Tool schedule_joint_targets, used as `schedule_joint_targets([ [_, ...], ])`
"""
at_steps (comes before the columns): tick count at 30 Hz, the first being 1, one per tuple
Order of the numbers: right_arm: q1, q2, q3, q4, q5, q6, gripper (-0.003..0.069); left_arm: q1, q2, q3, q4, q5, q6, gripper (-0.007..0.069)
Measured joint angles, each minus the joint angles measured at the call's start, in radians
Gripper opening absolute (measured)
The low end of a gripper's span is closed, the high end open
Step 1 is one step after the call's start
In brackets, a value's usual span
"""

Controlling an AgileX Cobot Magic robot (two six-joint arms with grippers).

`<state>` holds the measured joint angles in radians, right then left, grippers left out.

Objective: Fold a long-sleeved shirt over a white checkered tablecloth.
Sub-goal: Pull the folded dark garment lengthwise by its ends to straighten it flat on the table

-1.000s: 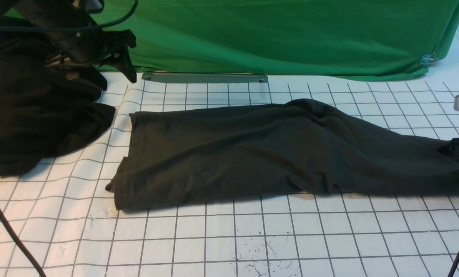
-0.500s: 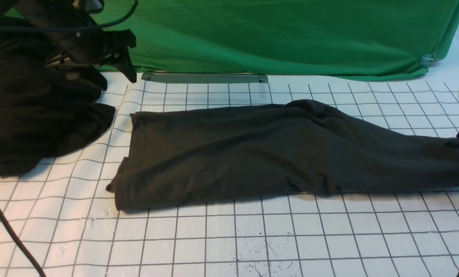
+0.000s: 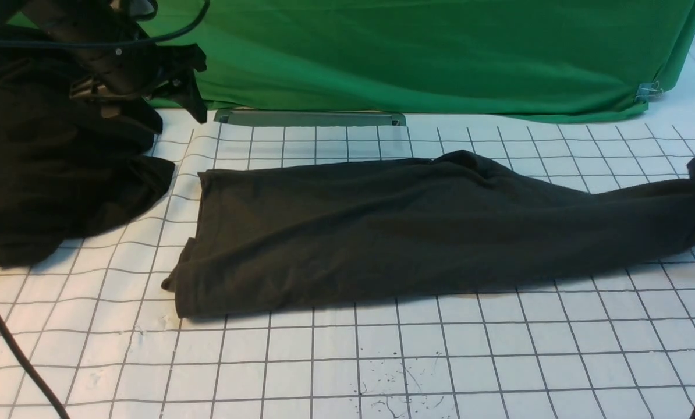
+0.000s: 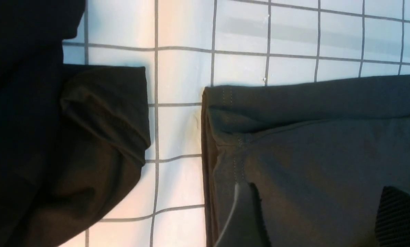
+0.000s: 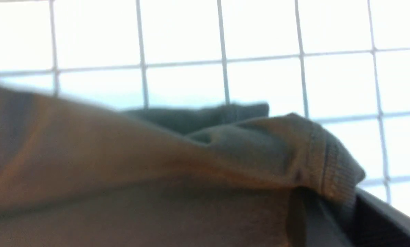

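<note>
On the white checkered tablecloth (image 3: 382,361), across its middle: long-sleeved shirt (image 3: 417,227), folded lengthwise into one long dark band running left to right over the grid. Left end is the stitched hem. It lies flat on the tablecloth with layers stacked and the near corner poking out a bit. Hump of loose cloth just past the tablecloth's centre, toward its far side. Right end comes up off the tablecloth at its right edge and runs out of the front view.

Right hand (image 5: 328,219): holding that raised end. Wrist view shows a ribbed, stitched edge bunched right at the hand, with one dark finger (image 5: 380,223) under the cloth. Picture is blurred, but the jaw stands nearly closed.

Left hand (image 4: 316,199): wide, holding nothing. Raised clear of the tablecloth over its left part, by the hem end. Both fingers (image 4: 246,219) stand well apart, with shirt cloth showing between them in the wrist view.

Black heap (image 3: 50,174) sits at the tablecloth's far left corner, apart from the hem by a strip of bare grid. Green cloth (image 3: 440,52) hangs beyond the tablecloth's far edge, with a small clip (image 3: 649,90) at its right end. Grey flat bar (image 3: 309,118) lies along that far edge. Dark specks (image 3: 394,396) near the tablecloth's near edge, centre. Cable (image 3: 10,343) crosses the near left corner.
</note>
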<state>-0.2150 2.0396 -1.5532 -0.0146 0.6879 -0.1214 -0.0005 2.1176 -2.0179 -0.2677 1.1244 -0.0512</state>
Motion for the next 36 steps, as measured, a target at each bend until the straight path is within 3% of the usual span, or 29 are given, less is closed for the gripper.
schedule_joint_targets([
  [7,0.000,0.062,-0.002,-0.069,0.004,0.018,0.0420,0.000,0.000,0.000,0.000,-0.004,0.000,0.0465],
  [9,0.000,0.056,-0.024,-0.120,0.057,0.033,0.0471,0.000,0.000,0.000,0.000,0.000,0.000,0.0465],
  [15,0.000,0.008,-0.205,-0.221,0.323,0.132,0.0506,0.000,0.000,0.000,-0.062,0.034,0.001,0.0465],
  [19,-0.001,-0.008,-0.283,-0.174,0.461,0.121,0.0442,0.000,0.000,0.000,-0.092,0.054,0.005,0.0463],
  [21,-0.002,-0.013,-0.296,-0.081,0.499,0.080,0.0297,0.000,0.000,0.000,-0.098,0.068,0.007,0.0444],
  [22,-0.003,-0.013,-0.293,-0.001,0.511,0.050,0.0167,0.000,0.000,0.000,-0.101,0.079,0.010,0.0424],
  [23,-0.003,-0.009,-0.283,0.057,0.513,0.028,0.0099,0.000,0.000,0.000,-0.101,0.085,0.020,0.0397],
  [26,0.005,0.004,-0.251,0.148,0.493,-0.010,0.0031,0.000,0.000,0.000,-0.103,0.085,0.029,0.0342],
  [28,0.023,0.032,-0.200,0.194,0.435,-0.031,0.0006,0.000,0.000,0.000,-0.110,0.088,0.038,0.0247],
  [32,0.036,0.112,-0.132,0.208,0.358,-0.062,0.0001,0.000,0.000,0.012,-0.126,0.087,0.059,0.0069],
  [36,0.030,0.149,-0.128,0.190,0.349,-0.057,0.0019,0.000,0.000,0.036,-0.144,0.087,0.059,0.0007],
])
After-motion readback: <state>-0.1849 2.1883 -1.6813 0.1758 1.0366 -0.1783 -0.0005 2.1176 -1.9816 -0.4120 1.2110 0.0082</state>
